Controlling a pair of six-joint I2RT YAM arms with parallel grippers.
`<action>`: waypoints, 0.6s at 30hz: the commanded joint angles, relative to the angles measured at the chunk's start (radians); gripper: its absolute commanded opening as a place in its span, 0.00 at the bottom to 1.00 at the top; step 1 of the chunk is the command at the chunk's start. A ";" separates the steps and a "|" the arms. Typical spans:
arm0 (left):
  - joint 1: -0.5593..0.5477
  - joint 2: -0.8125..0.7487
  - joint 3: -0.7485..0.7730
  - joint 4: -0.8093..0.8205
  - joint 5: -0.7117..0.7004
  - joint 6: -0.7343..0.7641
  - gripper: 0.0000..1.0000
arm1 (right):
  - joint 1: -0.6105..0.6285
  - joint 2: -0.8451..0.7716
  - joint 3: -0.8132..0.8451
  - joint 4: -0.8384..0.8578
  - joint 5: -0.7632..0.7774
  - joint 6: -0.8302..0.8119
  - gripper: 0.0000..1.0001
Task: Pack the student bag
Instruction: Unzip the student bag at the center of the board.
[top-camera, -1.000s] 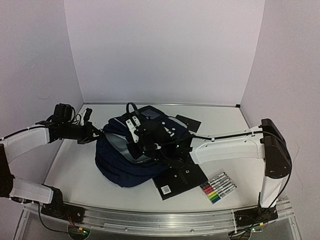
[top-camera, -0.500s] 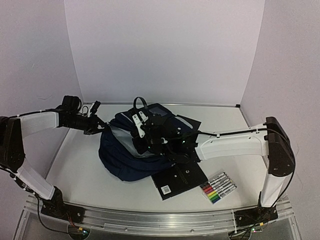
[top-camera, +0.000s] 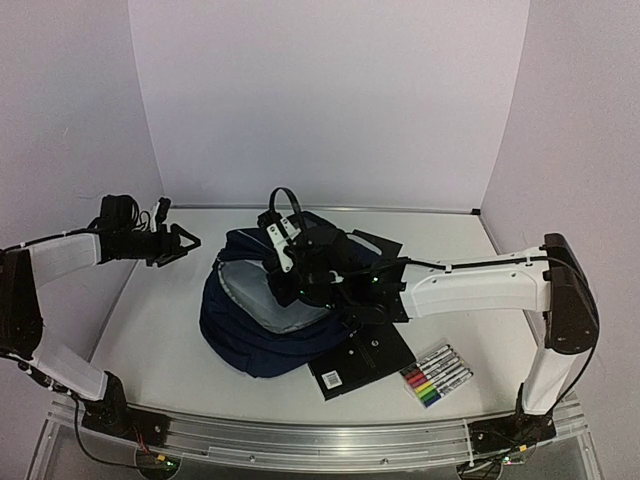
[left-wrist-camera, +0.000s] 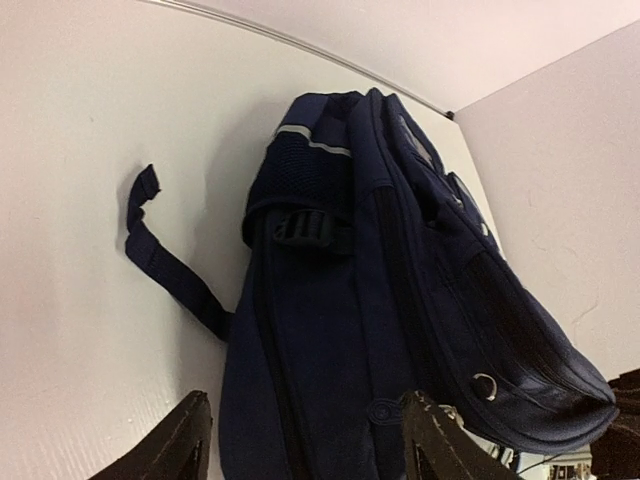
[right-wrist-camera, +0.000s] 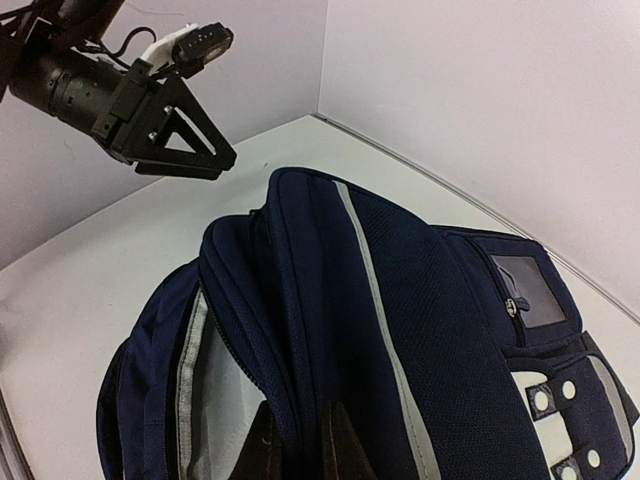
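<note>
**Two grippers, one grip: bag mouth held up**

The right gripper (right-wrist-camera: 300, 442) is pinched tight on the upper lip of the student bag (top-camera: 262, 325), lifting the fabric so the grey lining (top-camera: 250, 290) shows. The left gripper (top-camera: 183, 245) hangs just left of the bag, jaws spread and holding nothing.

Judgement: the step in hand is opening the main compartment. Done well, the right pinch keeps its height without dragging the bag, and the left takes the opposite lip, clear of the loose strap (left-wrist-camera: 165, 265).

The bag rests on a white table (top-camera: 140, 340), between the arms. A black notebook (top-camera: 362, 362) lies against its near right edge, with markers (top-camera: 437, 376) just beyond. Plain pale walls (top-camera: 330, 100) stand behind the bag.
</note>
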 joint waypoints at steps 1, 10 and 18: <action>-0.024 -0.068 -0.088 0.216 0.099 -0.189 0.68 | 0.003 -0.089 0.041 0.125 0.012 0.046 0.00; -0.164 -0.041 -0.147 0.257 -0.013 -0.204 0.49 | 0.003 -0.085 0.037 0.138 0.000 0.079 0.00; -0.188 -0.021 -0.157 0.239 -0.065 -0.186 0.44 | 0.001 -0.106 0.019 0.147 0.004 0.083 0.00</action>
